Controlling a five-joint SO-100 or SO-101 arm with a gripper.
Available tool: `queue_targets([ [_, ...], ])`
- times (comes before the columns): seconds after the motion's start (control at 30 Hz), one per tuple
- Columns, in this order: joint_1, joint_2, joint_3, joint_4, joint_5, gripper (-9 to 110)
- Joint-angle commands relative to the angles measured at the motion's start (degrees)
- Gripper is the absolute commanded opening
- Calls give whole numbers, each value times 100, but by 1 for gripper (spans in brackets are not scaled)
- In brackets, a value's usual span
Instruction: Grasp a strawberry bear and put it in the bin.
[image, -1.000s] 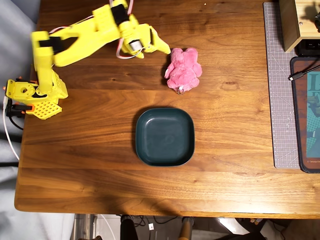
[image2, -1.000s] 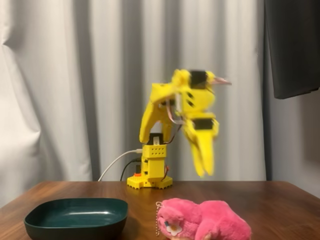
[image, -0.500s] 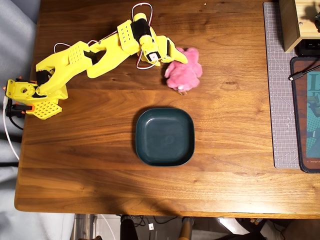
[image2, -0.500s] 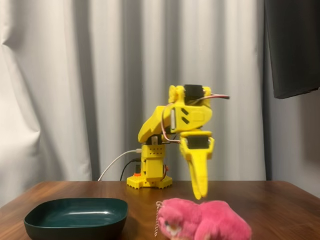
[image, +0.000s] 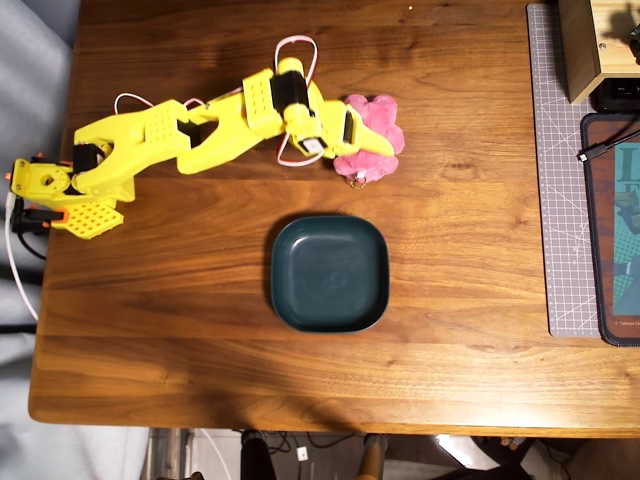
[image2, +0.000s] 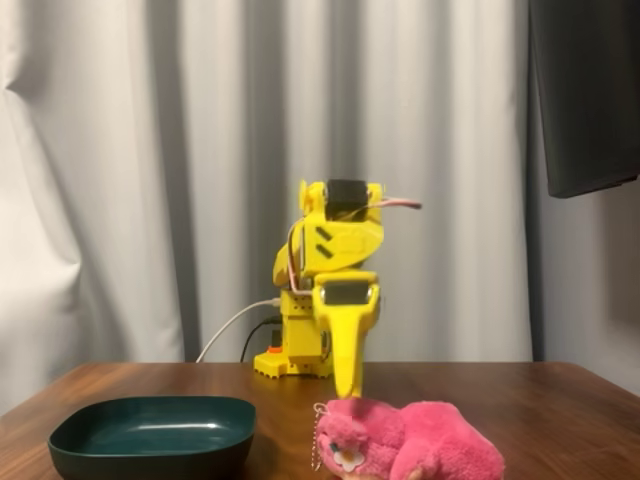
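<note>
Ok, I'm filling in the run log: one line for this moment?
phase: approach | gripper: over strawberry bear, jaw state unclear | bear: on table, not lifted | bin: empty

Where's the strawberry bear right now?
In the overhead view the strawberry bear lies on the table above the bin, slightly right of it, with the hand directly over its left part.
</note>
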Motion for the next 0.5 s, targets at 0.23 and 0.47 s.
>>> queue_targets([
  [0.23,387,-114,-589,35,9,41],
  [0.47,835,-246,-738,53,97,41],
])
